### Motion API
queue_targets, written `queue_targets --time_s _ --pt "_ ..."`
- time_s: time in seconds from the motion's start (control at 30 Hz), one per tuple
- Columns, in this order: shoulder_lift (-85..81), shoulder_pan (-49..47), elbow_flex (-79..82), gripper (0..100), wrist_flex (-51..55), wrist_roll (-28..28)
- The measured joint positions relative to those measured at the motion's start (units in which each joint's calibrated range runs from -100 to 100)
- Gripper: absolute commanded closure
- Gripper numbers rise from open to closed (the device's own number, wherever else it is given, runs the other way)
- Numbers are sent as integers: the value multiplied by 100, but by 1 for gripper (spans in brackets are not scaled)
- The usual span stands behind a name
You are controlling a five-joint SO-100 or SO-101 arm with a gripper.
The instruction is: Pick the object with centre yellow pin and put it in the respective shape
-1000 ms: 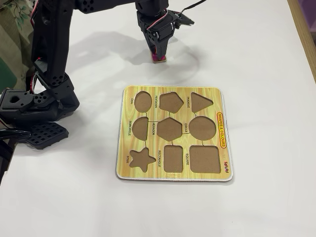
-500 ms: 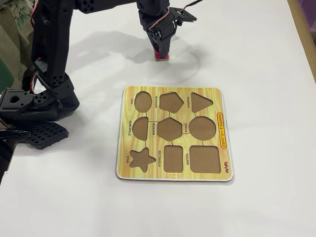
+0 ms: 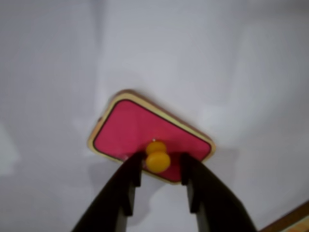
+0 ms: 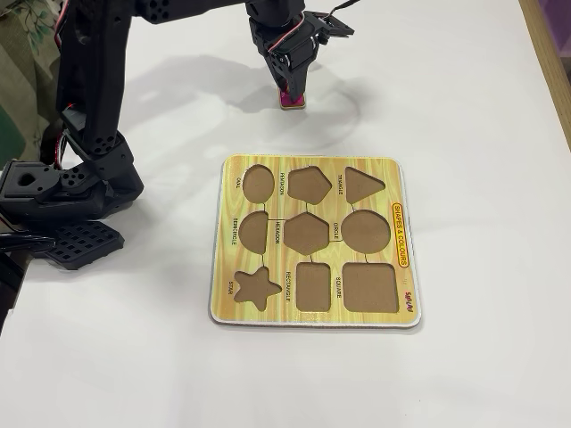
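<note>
The object with centre yellow pin (image 3: pixel 140 130) is a magenta-pink rounded rectangle with a pale rim. It lies flat, with a shadow on the white table beneath it. Its yellow knob (image 3: pixel 158 162) sits between the two black fingertips of my gripper (image 3: pixel 160 163), which is still slightly open around it. In the fixed view the gripper (image 4: pixel 290 89) points down behind the puzzle board (image 4: pixel 308 161), and the pink piece (image 4: pixel 292 101) shows at its tip. The respective shape (image 4: pixel 313 286), the brown cutout labelled RECTANGLE, is in the board's front row, far from the gripper.
The wider SQUARE cutout (image 4: pixel 369 287) lies right of the rectangle, and the star cutout (image 4: pixel 256 287) lies left of it. Several other cutouts fill the board. The arm's black base (image 4: pixel 62 187) stands at the left. A wooden table edge (image 4: pixel 549 53) runs along the right.
The gripper with the pink piece has shifted slightly right and up in the fixed view. The piece still lies on the table. The board has not moved.
</note>
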Motion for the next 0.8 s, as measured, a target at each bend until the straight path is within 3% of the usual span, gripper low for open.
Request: queue_targets --time_s 0.8 --pt "0 0 0 95 0 135"
